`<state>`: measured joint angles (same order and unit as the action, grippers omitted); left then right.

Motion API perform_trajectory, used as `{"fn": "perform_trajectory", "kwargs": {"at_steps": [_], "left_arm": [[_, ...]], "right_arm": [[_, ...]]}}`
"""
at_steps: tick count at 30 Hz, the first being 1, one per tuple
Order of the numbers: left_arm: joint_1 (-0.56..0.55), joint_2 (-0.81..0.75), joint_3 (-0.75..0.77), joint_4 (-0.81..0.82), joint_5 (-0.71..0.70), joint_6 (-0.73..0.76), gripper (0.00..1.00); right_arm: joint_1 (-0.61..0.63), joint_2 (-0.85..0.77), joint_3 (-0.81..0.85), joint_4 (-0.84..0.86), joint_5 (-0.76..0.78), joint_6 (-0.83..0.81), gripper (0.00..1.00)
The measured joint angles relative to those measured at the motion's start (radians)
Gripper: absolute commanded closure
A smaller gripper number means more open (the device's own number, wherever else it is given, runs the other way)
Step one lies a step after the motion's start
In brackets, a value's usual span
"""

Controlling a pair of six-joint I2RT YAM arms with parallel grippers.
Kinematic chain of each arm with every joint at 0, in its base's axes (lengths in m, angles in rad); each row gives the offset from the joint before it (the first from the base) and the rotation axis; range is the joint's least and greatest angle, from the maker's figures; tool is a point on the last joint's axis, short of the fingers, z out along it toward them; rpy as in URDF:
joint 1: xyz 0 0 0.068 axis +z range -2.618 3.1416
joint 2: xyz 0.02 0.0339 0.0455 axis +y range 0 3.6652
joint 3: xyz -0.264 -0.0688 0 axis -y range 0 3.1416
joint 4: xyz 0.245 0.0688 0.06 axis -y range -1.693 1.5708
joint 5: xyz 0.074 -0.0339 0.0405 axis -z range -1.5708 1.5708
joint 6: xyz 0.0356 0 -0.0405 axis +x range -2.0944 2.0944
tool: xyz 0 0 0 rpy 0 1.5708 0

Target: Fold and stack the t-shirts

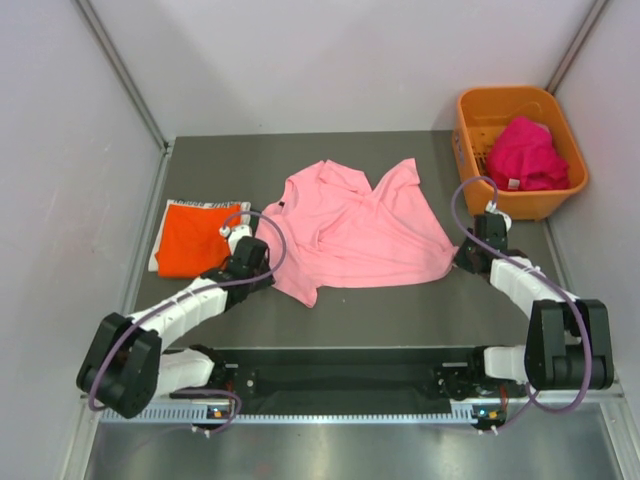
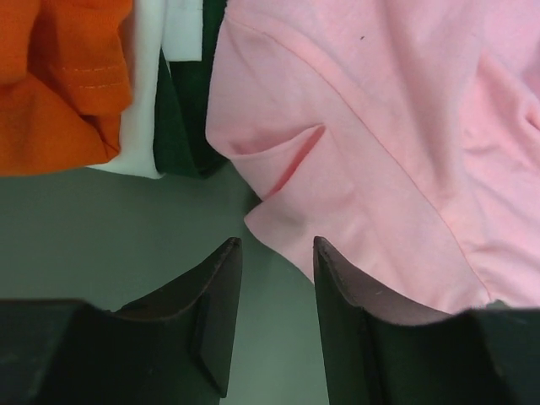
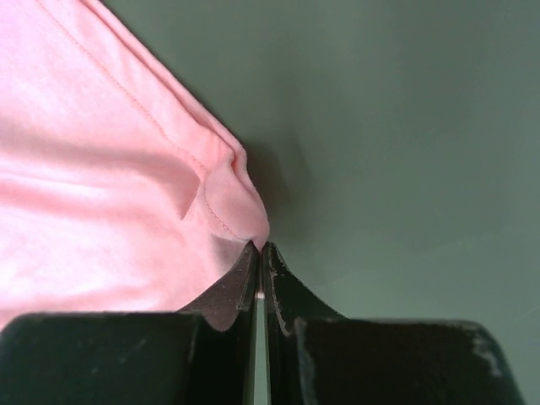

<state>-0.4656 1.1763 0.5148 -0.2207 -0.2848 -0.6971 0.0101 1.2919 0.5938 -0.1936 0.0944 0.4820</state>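
Our two arms reach out from the near edge of the table (image 1: 400,312), the largest thing in view. Across its middle sprawls the pink t-shirt (image 1: 355,230), unfolded and rumpled. Its long span runs from the left side toward the right, so it lies between the two grippers. At the left edge a folded orange t-shirt (image 1: 195,240) sits on top of a white shirt (image 2: 139,93) and a dark green shirt (image 2: 181,126), with the pile just beside the pink cloth's left side. In the far right corner the orange basket (image 1: 468,130) holds a bunched magenta t-shirt (image 1: 525,155). The right gripper (image 3: 259,246) has its fingers pressed together on the pink shirt's near right corner, a small fold of hem nipped at the tips. The left gripper (image 2: 274,245) stands spread and holds nothing. The shirt's near left edge lies just ahead of its gap and a little to the right, with cloth lying beneath the right-hand finger (image 2: 337,337). We judge that the coming move turns on this small offset. The left arm is the nearer one to the free corner and would need to go forward and slightly rightward before closing, to match the hold at the other end.
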Motion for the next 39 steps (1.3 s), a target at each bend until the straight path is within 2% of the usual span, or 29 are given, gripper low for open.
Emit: {"fn": "perform_trajectory", "kwargs": {"at_steps": [2,7,8,11,18,25,33,34,37,38,39], "left_arm": [[0.0,0.029,0.012,0.001,-0.009,0.002,0.6],[0.001,0.105,0.056,0.01,-0.024,0.011,0.64],[0.002,0.121,0.062,0.012,-0.024,0.011,0.72],[0.006,0.166,0.076,0.011,-0.023,0.008,0.78],[0.013,0.198,0.1,0.001,-0.019,-0.012,0.69],[0.014,0.162,0.1,-0.038,-0.002,-0.026,0.64],[0.063,0.143,0.083,-0.04,0.057,-0.037,0.66],[0.069,0.152,0.078,-0.036,0.064,-0.038,0.67],[0.079,0.171,0.077,-0.002,0.083,-0.047,0.8],[0.079,0.173,0.076,0.008,0.089,-0.046,0.95],[0.08,0.174,0.076,0.011,0.094,-0.05,1.0]], "right_arm": [[0.0,-0.003,0.0,0.001,-0.003,-0.001,1.0],[0.0,-0.003,-0.006,0.007,-0.01,-0.002,1.0],[0.0,-0.003,-0.006,0.008,-0.011,-0.002,1.0],[0.0,-0.003,-0.007,0.008,-0.011,-0.003,1.0],[0.0,-0.003,-0.007,0.008,-0.011,-0.003,1.0],[0.0,-0.003,-0.007,0.008,-0.012,-0.003,1.0],[0.0,-0.003,-0.007,0.008,-0.014,-0.003,1.0],[0.0,-0.003,-0.007,0.008,-0.014,-0.003,1.0],[0.0,-0.003,-0.007,0.007,-0.014,-0.003,1.0],[0.0,-0.003,-0.007,0.007,-0.014,-0.003,1.0],[0.0,-0.003,-0.007,0.007,-0.014,-0.003,1.0]]}}
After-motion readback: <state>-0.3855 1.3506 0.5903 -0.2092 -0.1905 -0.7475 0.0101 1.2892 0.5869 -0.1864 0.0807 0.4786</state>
